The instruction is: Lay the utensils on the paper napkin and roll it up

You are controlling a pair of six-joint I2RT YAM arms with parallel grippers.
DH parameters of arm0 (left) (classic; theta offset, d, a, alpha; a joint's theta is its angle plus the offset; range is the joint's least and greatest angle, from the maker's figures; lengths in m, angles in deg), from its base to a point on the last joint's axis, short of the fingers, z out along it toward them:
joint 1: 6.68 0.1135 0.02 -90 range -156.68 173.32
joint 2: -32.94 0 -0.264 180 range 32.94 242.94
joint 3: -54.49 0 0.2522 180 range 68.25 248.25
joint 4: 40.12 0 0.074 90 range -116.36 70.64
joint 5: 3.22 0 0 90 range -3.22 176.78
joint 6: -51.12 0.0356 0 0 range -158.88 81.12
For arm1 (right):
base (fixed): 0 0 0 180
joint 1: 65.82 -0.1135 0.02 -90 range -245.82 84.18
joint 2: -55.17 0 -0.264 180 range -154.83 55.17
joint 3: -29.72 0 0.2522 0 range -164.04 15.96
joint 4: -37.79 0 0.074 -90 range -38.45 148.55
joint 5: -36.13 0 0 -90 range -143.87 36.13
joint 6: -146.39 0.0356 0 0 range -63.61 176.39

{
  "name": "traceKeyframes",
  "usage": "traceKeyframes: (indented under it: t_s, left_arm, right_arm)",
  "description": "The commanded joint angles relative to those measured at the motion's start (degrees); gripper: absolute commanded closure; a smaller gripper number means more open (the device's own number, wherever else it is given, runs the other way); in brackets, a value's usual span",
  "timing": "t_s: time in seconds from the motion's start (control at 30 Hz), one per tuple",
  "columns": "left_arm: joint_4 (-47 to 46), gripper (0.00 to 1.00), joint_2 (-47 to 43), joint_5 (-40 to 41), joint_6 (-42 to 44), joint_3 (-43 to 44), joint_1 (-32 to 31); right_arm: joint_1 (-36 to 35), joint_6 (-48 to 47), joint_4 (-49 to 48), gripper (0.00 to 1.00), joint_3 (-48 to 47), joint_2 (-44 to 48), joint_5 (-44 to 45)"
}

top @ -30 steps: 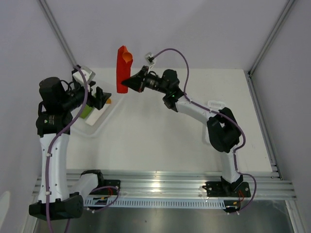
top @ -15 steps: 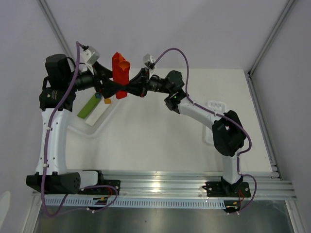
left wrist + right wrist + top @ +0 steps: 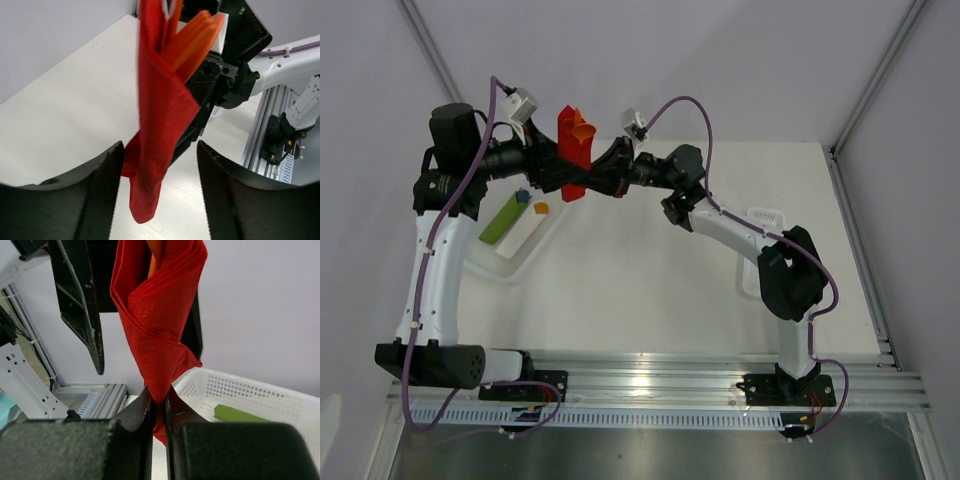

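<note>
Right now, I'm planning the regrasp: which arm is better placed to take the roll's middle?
Left. The left gripper straddles the napkin roll, jaws apart; the right gripper is shut on the roll's lower end.

Matt, dimpled paper napkin point(image 3: 159, 310); smooth plastic utensils point(image 3: 194, 39); perforated plastic basket point(image 3: 250, 390).

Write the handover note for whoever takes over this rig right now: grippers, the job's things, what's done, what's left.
Right gripper: shut on the bright red paper napkin near its lower end. The napkin is loosely rolled and held upright in the air.
Left gripper: open, one finger on either side of the napkin, not clamped.
Thin orange plastic utensils: inside the rolled napkin, ends poking out of its top.
Done: utensils wrapped, napkin rolled.
Left: the wrap looks loose, so it probably needs tightening before it is set down.
</note>
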Motion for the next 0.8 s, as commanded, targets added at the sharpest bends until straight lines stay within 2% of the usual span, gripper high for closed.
traceKeyframes:
  t_s: [0.0,0.1,0.43,0.63,0.77]
  left_arm:
    - [-1.2,0.34,0.3,1.3,-1.1,2.7,-0.3]
    - [-1.3,0.32,0.6,0.3,-1.2,3.6,-0.2]
    - [-6.3,0.45,1.4,-2.3,-8.1,3.6,-1.3]
    - [-8.0,0.46,1.9,-2.8,-9.6,3.2,-2.6]
    - [-9.7,0.55,2.0,-3.5,-11.2,3.3,-2.6]
  right_arm:
    - [0.6,2.9,-6.9,1.0,-2.0,1.7,-0.3]
    - [1.3,5.2,-10.0,1.0,-1.3,1.6,0.1]
    - [1.0,6.3,-11.0,1.0,-3.6,0.1,-0.1]
    - [0.9,6.8,-11.4,1.0,-4.4,-0.1,-0.5]
    - [0.7,7.1,-11.4,1.0,-4.3,-0.1,-0.6]
